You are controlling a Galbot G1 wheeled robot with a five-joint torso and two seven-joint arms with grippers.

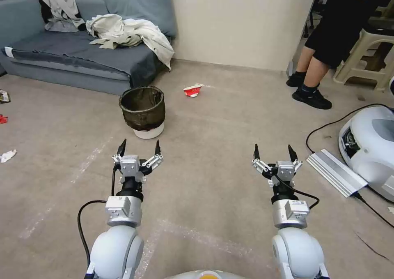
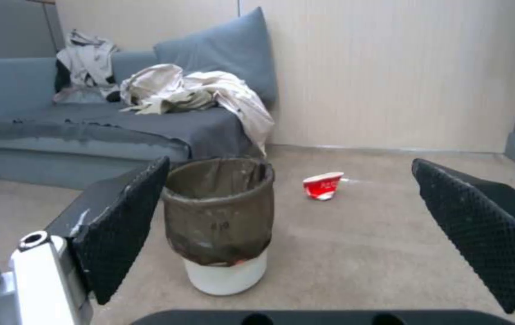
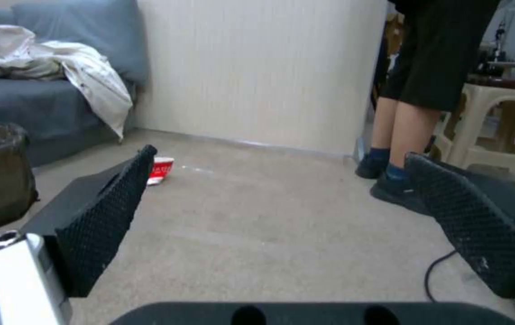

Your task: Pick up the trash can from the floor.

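Bin [image 1: 142, 112] stands upright on the floor [image 1: 213, 123], just in front of the sofa [image 1: 78, 51] corner, dark bag folded over the rim, white base showing below. Not yet touched. It sits ahead of the left hand [image 1: 139, 147], slightly to that hand's right, with clear floor between them.

Left hand: fingers spread wide, holding nothing, pointing forward at the bin. In the left wrist view the bin [image 2: 220, 221] sits close beside one pad [image 2: 126, 225], off-centre in the gap, with the other pad well away from it. Right hand [image 1: 274, 152]: also wide open, empty, held out level with the left, well apart from the bin and aimed at bare floor.

Step in hand, as I read it: approach and line up for the grasp. Left arm looks the natural one since the bin is on its side.

To do it well:
- Shift the left hand so the bin or its rim is centred between the pads before going forward.
- Rim pinch looks safest: one finger inside, one outside, biting bag and plastic wall together. Bag alone would likely slip or pull off.
- A grip around the body may be too wide for this opening; cannot tell from here.
- Bin looks light, probably tips if nudged, so come in without bumping the near wall.
- Red crushed cup [image 1: 193, 90] lies beyond the bin, out of the way. Cable [image 1: 328, 127] and silver bar [image 1: 336, 172] are on the right, no issue for the left arm.
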